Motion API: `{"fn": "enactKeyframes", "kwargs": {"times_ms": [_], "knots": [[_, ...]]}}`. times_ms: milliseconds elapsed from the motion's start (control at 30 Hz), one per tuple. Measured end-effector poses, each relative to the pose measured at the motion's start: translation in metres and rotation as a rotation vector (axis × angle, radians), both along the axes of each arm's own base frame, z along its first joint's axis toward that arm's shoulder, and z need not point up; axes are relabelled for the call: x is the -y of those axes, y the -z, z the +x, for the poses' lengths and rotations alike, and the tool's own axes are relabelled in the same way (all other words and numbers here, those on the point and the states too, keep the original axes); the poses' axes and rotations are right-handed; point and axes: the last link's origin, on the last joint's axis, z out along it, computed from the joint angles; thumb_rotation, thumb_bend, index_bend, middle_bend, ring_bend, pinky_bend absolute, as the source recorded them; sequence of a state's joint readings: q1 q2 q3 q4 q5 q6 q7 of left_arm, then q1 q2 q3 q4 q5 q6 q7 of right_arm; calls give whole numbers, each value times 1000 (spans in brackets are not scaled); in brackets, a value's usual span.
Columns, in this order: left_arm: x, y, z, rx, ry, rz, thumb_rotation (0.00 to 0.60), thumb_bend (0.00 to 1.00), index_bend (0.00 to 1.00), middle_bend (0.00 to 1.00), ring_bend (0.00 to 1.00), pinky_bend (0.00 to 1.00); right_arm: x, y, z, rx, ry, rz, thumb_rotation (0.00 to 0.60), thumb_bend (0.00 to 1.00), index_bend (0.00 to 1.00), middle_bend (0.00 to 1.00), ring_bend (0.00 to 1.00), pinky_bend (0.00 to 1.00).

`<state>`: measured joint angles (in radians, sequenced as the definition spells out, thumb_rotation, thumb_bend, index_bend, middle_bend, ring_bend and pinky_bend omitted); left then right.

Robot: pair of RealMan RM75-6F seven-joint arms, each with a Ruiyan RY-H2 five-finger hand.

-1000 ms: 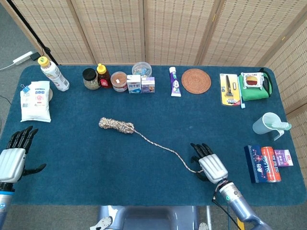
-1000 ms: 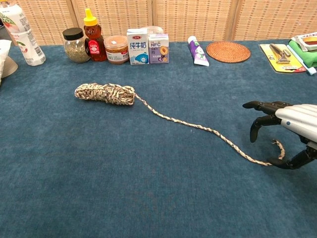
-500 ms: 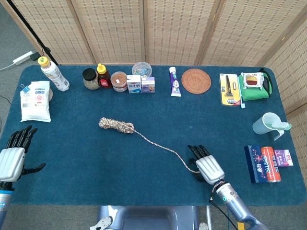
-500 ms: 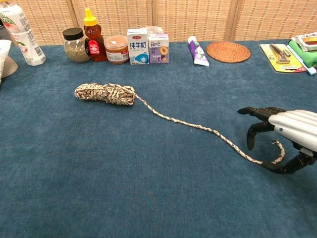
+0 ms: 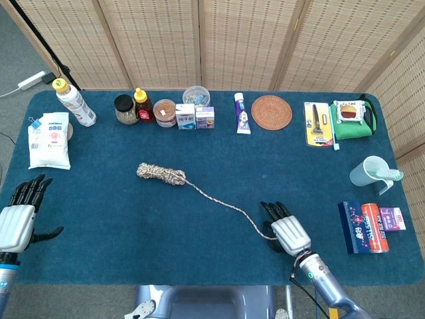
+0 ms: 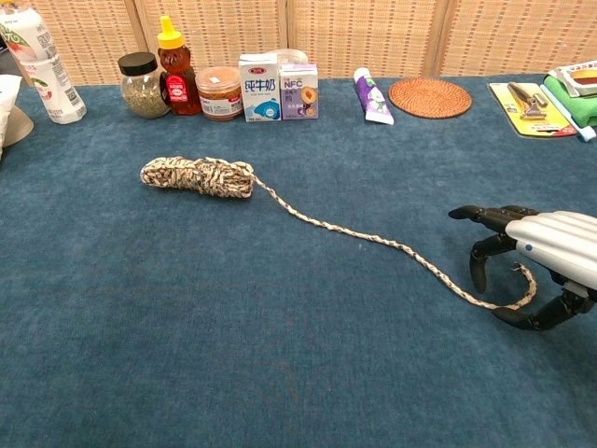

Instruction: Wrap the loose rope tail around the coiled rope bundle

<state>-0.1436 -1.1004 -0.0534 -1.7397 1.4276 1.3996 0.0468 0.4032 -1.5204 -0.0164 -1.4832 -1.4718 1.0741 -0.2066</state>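
The coiled rope bundle (image 5: 161, 174) (image 6: 198, 175) lies left of the table's middle. Its loose tail (image 5: 226, 205) (image 6: 373, 238) runs right and toward the front edge. The tail's end (image 6: 522, 285) curls upward between the thumb and the arched fingers (image 6: 478, 266) of my right hand (image 5: 285, 229) (image 6: 536, 252). Fingers and thumb stand apart around the rope end, with no clear pinch on it. My left hand (image 5: 20, 216) hovers at the table's front left corner, fingers spread, holding nothing; the chest view does not show it.
Along the back edge stand a bottle (image 5: 74, 103), jars (image 6: 145, 86), a honey bottle (image 6: 172, 65), small cartons (image 6: 278, 88), a tube (image 6: 371, 95) and a round coaster (image 6: 429, 96). A wipes pack (image 5: 49, 139) lies left; a cup (image 5: 369, 174) and boxes (image 5: 368, 227) right.
My right hand has shifted a little left and lower over the tail's end, and the end still curls up as before between thumb and fingers. The bundle and left hand have stayed put.
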Motion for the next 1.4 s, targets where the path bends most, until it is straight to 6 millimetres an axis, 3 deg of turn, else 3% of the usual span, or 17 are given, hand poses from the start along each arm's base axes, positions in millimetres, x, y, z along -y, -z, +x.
{"fn": "enactKeyframes", "kwargs": {"times_ms": [1400], "knots": [[0, 2, 0, -2, -4, -6, 600, 55, 0, 0, 0, 0, 1, 8, -4, -21, 24, 25, 600, 435, 499, 0, 0, 0]]}}
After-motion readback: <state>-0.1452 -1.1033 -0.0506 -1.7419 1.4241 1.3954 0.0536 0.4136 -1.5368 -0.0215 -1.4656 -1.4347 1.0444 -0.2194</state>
